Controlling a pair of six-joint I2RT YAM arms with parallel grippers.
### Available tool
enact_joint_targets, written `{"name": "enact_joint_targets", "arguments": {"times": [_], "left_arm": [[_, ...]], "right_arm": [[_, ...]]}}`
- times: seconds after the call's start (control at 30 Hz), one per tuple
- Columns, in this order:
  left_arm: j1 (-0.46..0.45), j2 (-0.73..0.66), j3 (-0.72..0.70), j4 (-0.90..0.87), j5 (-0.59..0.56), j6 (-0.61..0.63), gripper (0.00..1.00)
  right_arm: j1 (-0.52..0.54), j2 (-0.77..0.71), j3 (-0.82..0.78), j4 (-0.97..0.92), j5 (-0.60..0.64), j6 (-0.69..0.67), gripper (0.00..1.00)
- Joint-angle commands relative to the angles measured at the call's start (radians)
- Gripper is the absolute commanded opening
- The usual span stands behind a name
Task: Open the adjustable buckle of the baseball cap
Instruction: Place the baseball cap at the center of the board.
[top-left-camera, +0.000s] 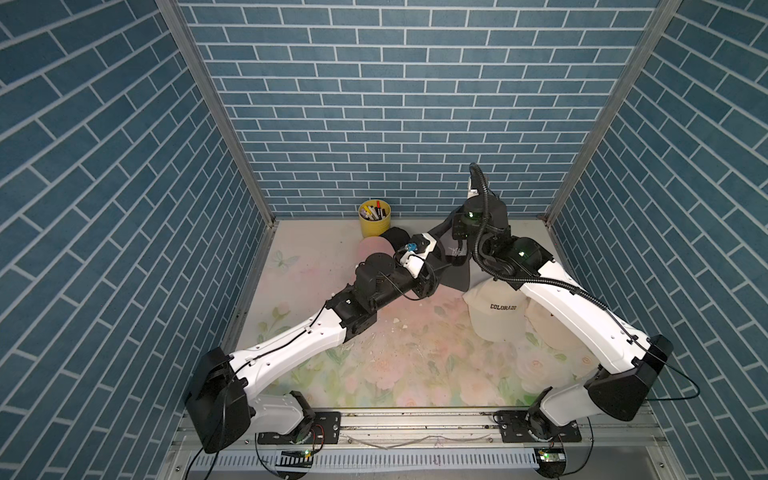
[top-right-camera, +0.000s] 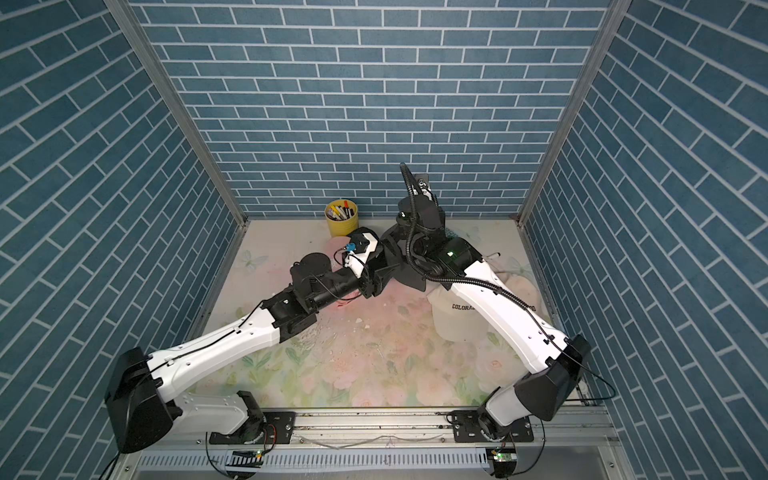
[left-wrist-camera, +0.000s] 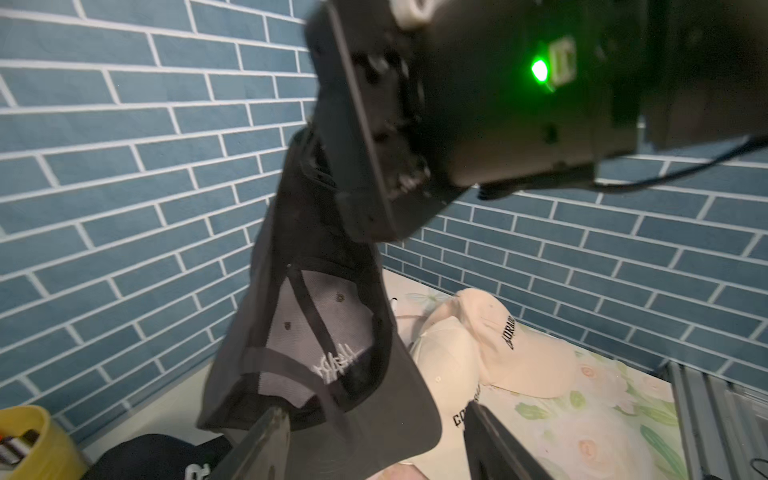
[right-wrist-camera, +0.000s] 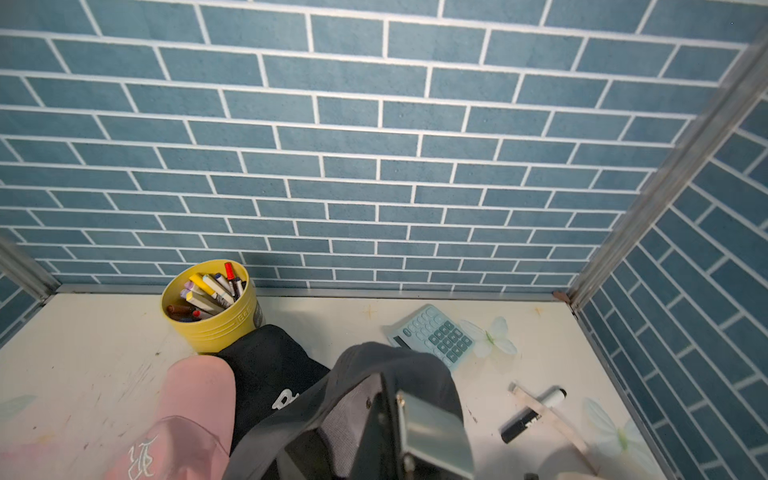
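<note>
A grey baseball cap (left-wrist-camera: 316, 332) with white embroidery hangs in the air, inside facing the left wrist camera; in both top views it shows at mid-back (top-left-camera: 455, 270) (top-right-camera: 409, 274). My right gripper (right-wrist-camera: 395, 419) is shut on the cap's back edge and holds it up. My left gripper (left-wrist-camera: 376, 409) stands open just in front of the cap. Its fingers (left-wrist-camera: 270, 440) flank the brim without clamping it. I cannot make out the buckle in any view.
A yellow cup (top-left-camera: 374, 218) of markers stands at the back wall, with a pink cap (right-wrist-camera: 195, 399) and a black cap (right-wrist-camera: 270, 365) beside it. Two cream caps (top-left-camera: 494, 316) lie right. A calculator (right-wrist-camera: 434, 336) and a marker (right-wrist-camera: 532, 415) lie behind.
</note>
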Motion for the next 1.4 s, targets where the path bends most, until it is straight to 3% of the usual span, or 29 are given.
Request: {"name": "enact_joint_targets", "arguments": {"times": [0.0, 0.13, 0.47, 0.63, 0.77, 0.93, 1.07, 1.23, 1.3, 1.33, 1.37], "left_arm": [[-0.039, 0.041, -0.016, 0.084, 0.011, -0.039, 0.72], [-0.058, 0.101, -0.058, 0.181, -0.013, -0.099, 0.74], [-0.078, 0.233, -0.081, 0.306, -0.109, -0.116, 0.76], [-0.081, 0.26, -0.098, 0.425, -0.078, -0.126, 0.75], [-0.085, 0.262, -0.106, 0.448, -0.016, -0.112, 0.75], [-0.09, 0.331, -0.024, 0.377, -0.073, -0.076, 0.74], [-0.086, 0.416, 0.083, 0.263, -0.168, -0.053, 0.56], [-0.066, 0.414, 0.086, 0.295, -0.116, -0.05, 0.11], [-0.057, 0.395, 0.064, 0.285, -0.075, -0.057, 0.0], [-0.052, 0.379, 0.044, 0.282, -0.044, -0.062, 0.0], [-0.048, 0.363, 0.021, 0.285, -0.015, -0.065, 0.0]], "right_arm": [[0.024, 0.029, 0.088, -0.16, 0.128, 0.194, 0.0], [0.045, 0.038, 0.121, -0.224, 0.199, 0.327, 0.0], [0.075, 0.124, 0.29, -0.429, 0.297, 0.461, 0.0], [0.086, 0.148, 0.321, -0.479, 0.345, 0.515, 0.0], [0.093, 0.191, 0.379, -0.527, 0.381, 0.544, 0.0], [0.102, 0.221, 0.435, -0.564, 0.396, 0.56, 0.0], [0.104, 0.218, 0.44, -0.561, 0.397, 0.559, 0.0], [0.104, 0.201, 0.401, -0.558, 0.373, 0.572, 0.02], [0.103, 0.167, 0.328, -0.478, 0.359, 0.501, 0.23], [0.101, 0.143, 0.276, -0.414, 0.359, 0.461, 0.36], [0.097, 0.12, 0.234, -0.371, 0.355, 0.439, 0.42]]}}
